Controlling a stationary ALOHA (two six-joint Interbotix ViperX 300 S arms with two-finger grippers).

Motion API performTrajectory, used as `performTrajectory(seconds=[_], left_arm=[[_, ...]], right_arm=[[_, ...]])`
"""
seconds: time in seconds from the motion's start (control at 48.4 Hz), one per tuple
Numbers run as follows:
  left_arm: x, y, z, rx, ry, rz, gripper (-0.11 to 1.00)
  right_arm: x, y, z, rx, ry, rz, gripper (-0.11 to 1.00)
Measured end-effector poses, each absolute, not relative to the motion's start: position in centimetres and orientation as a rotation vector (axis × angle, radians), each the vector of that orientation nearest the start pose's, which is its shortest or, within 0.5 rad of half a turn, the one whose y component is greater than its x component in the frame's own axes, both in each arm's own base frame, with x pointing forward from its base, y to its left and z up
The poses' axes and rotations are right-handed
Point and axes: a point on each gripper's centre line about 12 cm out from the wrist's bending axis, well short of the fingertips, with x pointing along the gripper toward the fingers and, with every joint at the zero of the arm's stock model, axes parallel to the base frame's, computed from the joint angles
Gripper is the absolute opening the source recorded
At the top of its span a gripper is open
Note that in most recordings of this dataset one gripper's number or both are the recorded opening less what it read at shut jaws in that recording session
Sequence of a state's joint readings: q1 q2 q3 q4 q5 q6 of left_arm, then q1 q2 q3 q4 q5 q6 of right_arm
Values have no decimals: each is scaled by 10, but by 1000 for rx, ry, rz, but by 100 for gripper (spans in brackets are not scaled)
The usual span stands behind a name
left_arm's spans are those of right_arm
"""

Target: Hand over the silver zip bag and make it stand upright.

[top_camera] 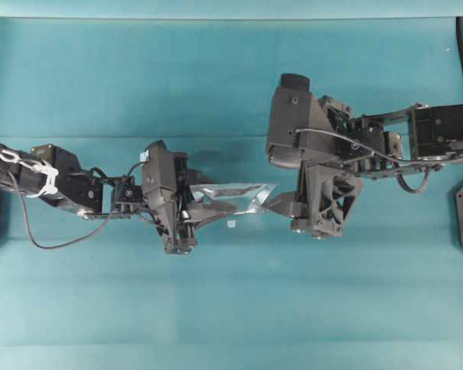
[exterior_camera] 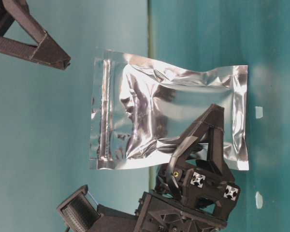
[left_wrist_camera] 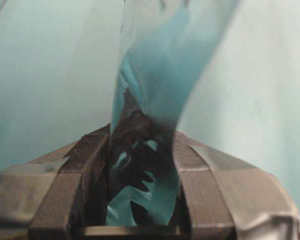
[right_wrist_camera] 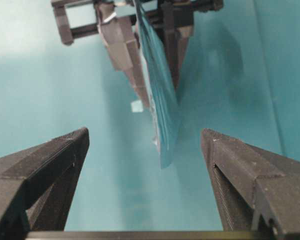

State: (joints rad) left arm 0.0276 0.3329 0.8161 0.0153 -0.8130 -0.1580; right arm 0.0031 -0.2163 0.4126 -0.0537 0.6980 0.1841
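Bag: the silver bag (exterior_camera: 169,116) stands upright on the table (top_camera: 231,308), held by my left arm, edge-on toward my right wrist camera.
Left pincer: my left pincer (left_wrist_camera: 140,200) is clamped on one end of the bag, foil bunched between the pads.
Right pincer: my right pincer (right_wrist_camera: 145,165) is spread wide, up and away from the bag's free edge and touching neither face.
Step, as I judge it: standing the bag upright, after the handover.
Doing it well: keep the right pincer clear and hold the bag upright and steady on the table with the left.
Risk: crinkly foil may slip from a shallow pinch.
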Motion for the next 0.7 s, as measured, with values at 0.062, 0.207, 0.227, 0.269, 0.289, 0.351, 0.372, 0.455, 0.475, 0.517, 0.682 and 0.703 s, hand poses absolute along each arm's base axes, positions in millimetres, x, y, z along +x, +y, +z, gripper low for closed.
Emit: performTrajectory(seconds=[0.062,0.207,0.227,0.269,0.289,0.351,0.372,0.455,0.475,0.517,0.682,0.703], left_arm=[[388,9,78,-152,336,40,30],[388,9,78,-152,336,40,30],[389,9,79,-153,333,41,30],[388,9,78,-153,336,41,30],[389,9,78,-153,334,41,30],[388,9,78,-152,336,40,30],[389,9,78,-153,334,41,30],[388,9,78,-152,336,40,30],[388,9,78,-152,336,40,30],[388,9,78,-152,336,40,30],[389,9,78,-152,334,40,30],[388,9,78,-153,336,41,30]], right_arm=[[362,-3,283,119,888,-94,90],[362,-3,283,119,885,-94,90],[362,-3,283,119,885,-94,90],[363,-3,283,117,883,-94,90],[362,-3,283,117,885,-94,90],[362,-3,283,117,885,-94,90],[363,-3,283,117,883,-94,90],[363,-3,283,117,883,-94,90],[363,-3,283,119,884,-93,90],[363,-3,283,117,883,-94,90],[363,-3,283,117,882,-92,90],[363,-3,283,117,882,-94,90]])
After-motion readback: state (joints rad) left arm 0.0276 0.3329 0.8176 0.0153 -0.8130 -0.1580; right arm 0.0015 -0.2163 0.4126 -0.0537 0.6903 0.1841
